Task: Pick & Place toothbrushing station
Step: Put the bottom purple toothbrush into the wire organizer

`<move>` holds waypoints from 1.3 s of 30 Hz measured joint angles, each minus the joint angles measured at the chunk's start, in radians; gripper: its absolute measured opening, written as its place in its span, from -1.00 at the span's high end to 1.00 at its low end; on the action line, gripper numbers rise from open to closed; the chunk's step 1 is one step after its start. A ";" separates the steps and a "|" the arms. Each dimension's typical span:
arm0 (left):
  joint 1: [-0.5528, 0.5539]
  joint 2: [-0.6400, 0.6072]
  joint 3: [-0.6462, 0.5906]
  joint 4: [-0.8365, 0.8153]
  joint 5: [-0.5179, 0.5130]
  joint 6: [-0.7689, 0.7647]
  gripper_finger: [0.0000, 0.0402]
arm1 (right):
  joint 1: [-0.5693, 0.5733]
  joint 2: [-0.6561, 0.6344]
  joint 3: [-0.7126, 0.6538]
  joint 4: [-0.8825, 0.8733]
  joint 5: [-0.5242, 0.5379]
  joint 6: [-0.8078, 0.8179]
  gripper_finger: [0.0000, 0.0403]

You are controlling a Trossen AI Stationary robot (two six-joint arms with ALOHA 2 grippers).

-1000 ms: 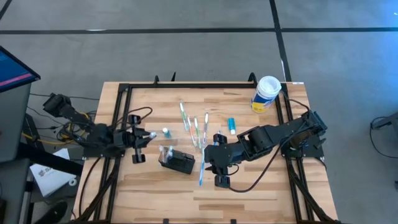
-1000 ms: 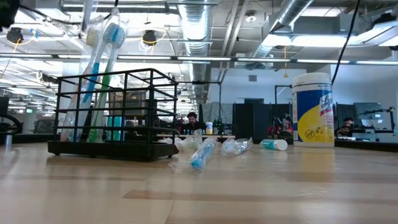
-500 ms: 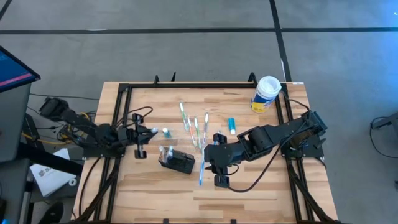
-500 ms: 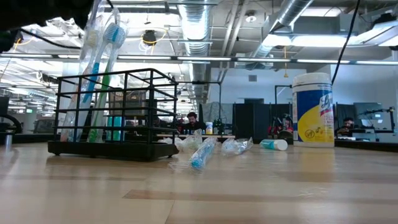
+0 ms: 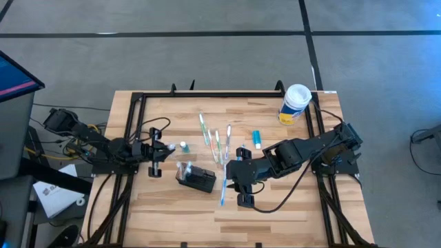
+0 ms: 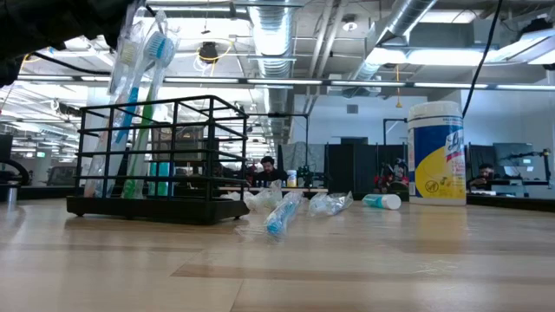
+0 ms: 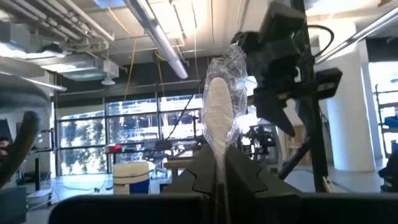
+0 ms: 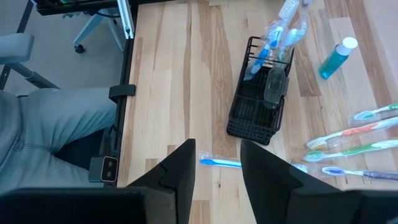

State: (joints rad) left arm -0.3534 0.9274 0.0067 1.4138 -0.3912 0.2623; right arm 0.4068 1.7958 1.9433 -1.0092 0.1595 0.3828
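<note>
The toothbrushing station (image 5: 196,178) stands on the table (image 5: 275,207) with a few brushes inside. Our left gripper (image 7: 217,180), left of it, is clamped on a wrapped toothbrush (image 7: 219,115), probably next to go. Several toothbrushes (image 5: 219,145) lie right of it. Our right gripper (image 8: 216,168) hovers there, fingers apart and empty.

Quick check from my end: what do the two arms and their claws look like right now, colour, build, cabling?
Both arms are black and jointed, built of chunky blocky segments. The left claw and right claw each end in two flat, angular dark fingers. Loose black cables loop beside each arm over the wooden table. No markings are legible.
</note>
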 joint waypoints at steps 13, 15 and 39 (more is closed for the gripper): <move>0.000 0.227 0.011 0.157 0.024 -0.027 0.97 | 0.013 0.000 0.000 0.000 0.007 -0.001 0.41; 0.000 0.250 0.020 0.154 0.025 -0.035 0.97 | 0.013 0.000 0.000 0.000 0.007 -0.001 0.41; 0.000 0.367 0.108 0.156 0.137 -0.069 0.98 | 0.012 0.019 -0.001 0.001 0.007 -0.024 0.41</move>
State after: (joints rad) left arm -0.3538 1.2943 0.1146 1.5696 -0.2539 0.1936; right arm 0.4187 1.8149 1.9421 -1.0081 0.1665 0.3584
